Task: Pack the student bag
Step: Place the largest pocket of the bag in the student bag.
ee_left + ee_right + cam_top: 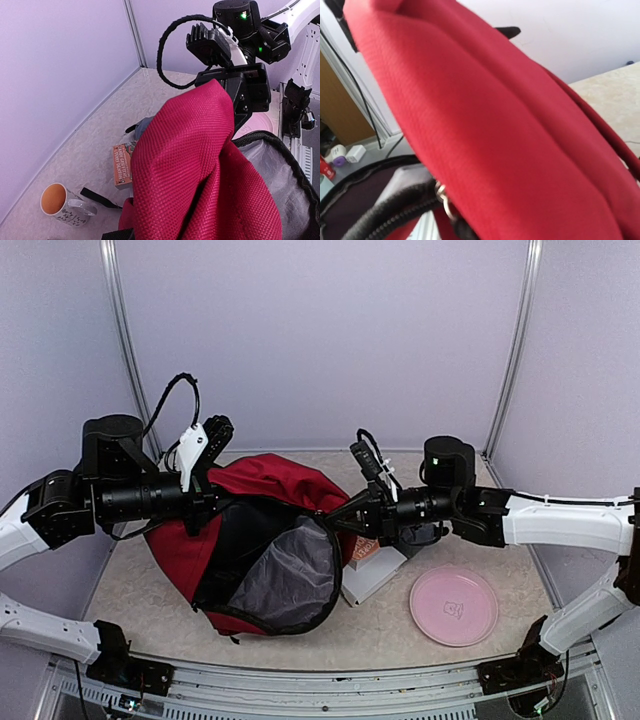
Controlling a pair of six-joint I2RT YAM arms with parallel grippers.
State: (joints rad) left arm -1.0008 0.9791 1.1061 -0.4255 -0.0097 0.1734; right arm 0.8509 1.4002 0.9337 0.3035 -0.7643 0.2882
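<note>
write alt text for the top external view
A dark red backpack lies unzipped in the middle, grey lining showing, with the left gripper at its left edge and the right gripper pinching its right rim. A pink plate and white box sit to the right.

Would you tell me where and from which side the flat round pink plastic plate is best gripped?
Probably by its thin raised rim, coming from the right or near side. The flat round pink plastic plate lies flat on the table, so only the edge offers a pinch, and the white box crowds its far-left edge.
</note>
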